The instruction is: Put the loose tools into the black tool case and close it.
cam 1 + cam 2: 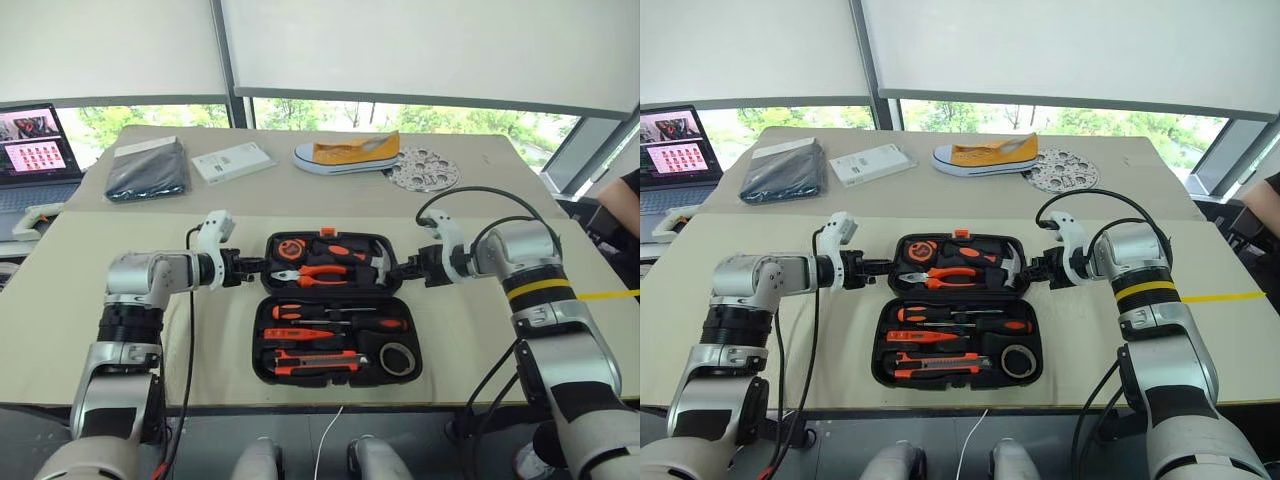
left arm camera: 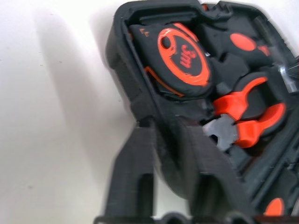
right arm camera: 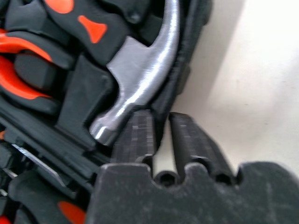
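With the loose tools seated in the open black tool case on the tabletop, left claw and right claw, each clamped on a far-half side wall, should lift evenly together.

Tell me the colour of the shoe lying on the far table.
The shoe is yellow-orange with a white sole, clearest in the left eye view.
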Robot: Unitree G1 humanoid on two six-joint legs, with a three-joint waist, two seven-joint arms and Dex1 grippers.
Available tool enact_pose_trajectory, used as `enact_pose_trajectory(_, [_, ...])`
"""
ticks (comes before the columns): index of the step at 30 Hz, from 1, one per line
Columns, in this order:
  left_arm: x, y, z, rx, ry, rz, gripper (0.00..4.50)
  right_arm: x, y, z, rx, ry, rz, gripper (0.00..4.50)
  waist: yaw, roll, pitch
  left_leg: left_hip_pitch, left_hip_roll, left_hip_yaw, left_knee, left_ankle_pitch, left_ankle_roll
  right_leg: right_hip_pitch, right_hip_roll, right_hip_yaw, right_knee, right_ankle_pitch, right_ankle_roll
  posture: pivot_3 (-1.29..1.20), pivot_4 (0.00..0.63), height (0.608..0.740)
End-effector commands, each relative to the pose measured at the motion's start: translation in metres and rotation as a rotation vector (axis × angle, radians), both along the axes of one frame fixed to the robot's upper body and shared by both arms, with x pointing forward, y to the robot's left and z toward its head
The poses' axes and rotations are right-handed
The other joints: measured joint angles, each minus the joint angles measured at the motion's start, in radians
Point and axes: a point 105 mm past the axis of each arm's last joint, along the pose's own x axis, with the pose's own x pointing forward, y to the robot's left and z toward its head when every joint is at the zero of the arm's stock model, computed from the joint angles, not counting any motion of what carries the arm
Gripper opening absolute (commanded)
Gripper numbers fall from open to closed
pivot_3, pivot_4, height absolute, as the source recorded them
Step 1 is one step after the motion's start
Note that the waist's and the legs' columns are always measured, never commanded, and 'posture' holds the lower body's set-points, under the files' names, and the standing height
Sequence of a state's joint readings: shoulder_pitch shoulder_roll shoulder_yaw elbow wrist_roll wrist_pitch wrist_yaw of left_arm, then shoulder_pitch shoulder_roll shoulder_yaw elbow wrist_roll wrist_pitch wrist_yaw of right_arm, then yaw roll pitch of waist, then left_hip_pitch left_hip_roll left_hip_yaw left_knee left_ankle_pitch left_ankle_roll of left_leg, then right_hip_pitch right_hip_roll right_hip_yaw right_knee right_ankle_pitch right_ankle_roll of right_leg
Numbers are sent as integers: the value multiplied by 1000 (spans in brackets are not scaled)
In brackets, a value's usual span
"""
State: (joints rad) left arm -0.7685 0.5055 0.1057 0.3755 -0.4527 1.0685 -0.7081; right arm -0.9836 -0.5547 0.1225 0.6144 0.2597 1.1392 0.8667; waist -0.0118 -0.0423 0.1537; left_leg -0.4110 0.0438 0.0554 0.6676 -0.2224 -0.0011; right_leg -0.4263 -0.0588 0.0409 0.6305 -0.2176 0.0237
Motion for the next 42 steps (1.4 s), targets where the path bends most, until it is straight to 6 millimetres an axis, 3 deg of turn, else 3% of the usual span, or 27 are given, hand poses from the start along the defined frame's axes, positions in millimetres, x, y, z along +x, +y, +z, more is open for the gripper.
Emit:
enact_pose_trajectory(1, [13, 7, 35, -88, -232, 56, 6, 8, 0, 27, 87, -217, 46, 63, -1, 0, 0, 0, 0, 0, 1, 0, 0, 1, 0, 0, 0, 1, 1, 0, 150, 740])
enact_pose_trajectory(3, [13, 8, 39, -82, -283, 50, 6, 6, 2, 32, 107, -270, 79, 63, -4, 0, 1, -1, 0, 0, 2, 0, 0, 1, 0, 1, -1, 2, 2, 0, 150, 740])
enact_pose_trajectory(6, [7, 3, 63, -98, -542, -23, 6, 5, 9, 55, 87, -564, 191, 63, -11, 0, 1, -3, 0, 0, 3, 0, 0, -2, 1, 1, -1, 3, 1, 0, 150, 740])
enact_pose_trajectory(10, [-2, 6, 55, 39, -696, -94, 6, -10, 14, 77, 46, -850, 296, 63, -11, 0, 1, -10, 0, 1, 1, 0, 0, -11, 1, 3, 0, 3, 1, 0, 150, 740])
enact_pose_trajectory(14, [-18, 9, 39, 172, -820, -178, 6, -32, 10, 62, -140, -1041, 437, 63, -2, 0, 1, -15, 0, 1, 0, 1, 0, -16, 0, 2, 1, 4, 0, 0, 150, 740])
enact_pose_trajectory(19, [-44, 20, 13, 289, -908, -246, 6, -55, -8, 35, -282, -1208, 445, 63, -3, 0, 1, -15, 0, 3, -1, -1, 2, -13, -1, 2, -2, 4, 2, 0, 150, 740])
enact_pose_trajectory(25, [-74, 35, -12, 346, -914, -282, 6, -87, -15, -5, -428, -1294, 545, 63, -4, 3, -1, -4, 1, 5, -1, -2, 3, -6, -1, 4, -5, 3, 2, 0, 150, 740])
enact_pose_trajectory(26, [-78, 37, -15, 321, -889, -288, 716, -89, -17, -8, -445, -1308, 546, 389, -5, 3, -1, 0, 1, 5, -1, -2, 3, -1, -1, 4, -5, 3, 1, 0, 150, 740])
enact_pose_trajectory(28, [-84, 45, -19, 338, -870, -280, 1176, -94, -21, -16, -475, -1304, 560, 983, -6, 3, -1, 9, 2, 6, -1, -2, 3, 6, -1, 4, -4, -2, 0, 0, 150, 740])
enact_pose_trajectory(32, [-83, 76, -21, 397, -810, -164, 2610, -100, -43, -23, -533, -1274, 526, 2376, -2, 3, -1, 9, 3, 7, 1, 0, 3, 5, 0, 4, -1, -4, -3, 0, 150, 740])
enact_pose_trajectory(35, [-78, 96, -21, 385, -732, -82, 2610, -111, -58, -19, -458, -1201, 443, 2376, 0, 3, -1, 10, 4, 7, 0, 2, 3, 5, 0, 3, 0, -5, -3, 0, 150, 740])
enact_pose_trajectory(38, [-72, 88, -18, 359, -713, -120, 2634, -125, -56, -11, -282, -1100, 397, 1520, 1, 3, -1, 11, 5, 7, 0, 2, 3, 6, 0, 3, 1, -4, -1, 0, 150, 740])
enact_pose_trajectory(41, [-57, 70, -13, 329, -702, -160, 1945, -146, -39, -6, -141, -990, 453, 612, 2, 3, -1, 10, 5, 7, 0, 2, 3, 6, 0, 3, 0, -1, 3, 0, 150, 740])
enact_pose_trajectory(42, [-52, 63, -11, 321, -705, -180, 1500, -152, -33, -6, -117, -958, 487, 248, 3, 3, -1, 10, 5, 7, 0, 2, 3, 6, 0, 3, 0, -1, 3, 0, 150, 740])
